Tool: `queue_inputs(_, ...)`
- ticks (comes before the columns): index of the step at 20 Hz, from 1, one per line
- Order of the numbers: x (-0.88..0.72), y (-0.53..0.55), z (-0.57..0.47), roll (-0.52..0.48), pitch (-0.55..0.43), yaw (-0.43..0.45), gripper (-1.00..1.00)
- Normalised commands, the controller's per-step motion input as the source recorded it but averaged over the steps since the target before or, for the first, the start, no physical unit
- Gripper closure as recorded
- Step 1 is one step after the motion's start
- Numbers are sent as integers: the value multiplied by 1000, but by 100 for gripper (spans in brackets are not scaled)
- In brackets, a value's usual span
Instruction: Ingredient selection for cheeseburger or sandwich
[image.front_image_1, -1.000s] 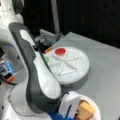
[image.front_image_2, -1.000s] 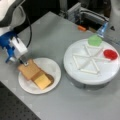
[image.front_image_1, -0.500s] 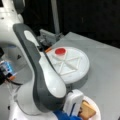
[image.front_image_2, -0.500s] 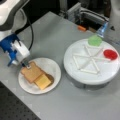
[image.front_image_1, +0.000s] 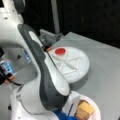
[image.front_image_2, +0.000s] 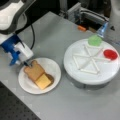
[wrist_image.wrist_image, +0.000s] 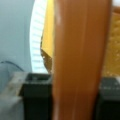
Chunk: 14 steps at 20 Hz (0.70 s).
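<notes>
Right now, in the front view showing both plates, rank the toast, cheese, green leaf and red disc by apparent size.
1. toast, largest.
2. cheese.
3. green leaf and red disc: alike, unranked.

Brown toast square, yellow cheese square, green leaf piece, red disc, plain white paper plate.

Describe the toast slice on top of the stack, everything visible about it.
The top toast slice is a flat, tan-brown, bread-shaped toy piece. It lies tilted over the yellow cheese square, which sticks out beneath it with a dark patty edge showing, all on the white paper plate. The gripper is at its upper-left corner, the wrist view showing brown toast between the fingers.
</notes>
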Motion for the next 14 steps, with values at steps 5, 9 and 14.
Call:
queue_inputs(5,-185,92,-95,-56,-96,47,100)
queue_inputs(9,-204,135,-38,-4,-131,5,100)
queue_inputs(14,-192,185,-9,23,-159,-21,100)
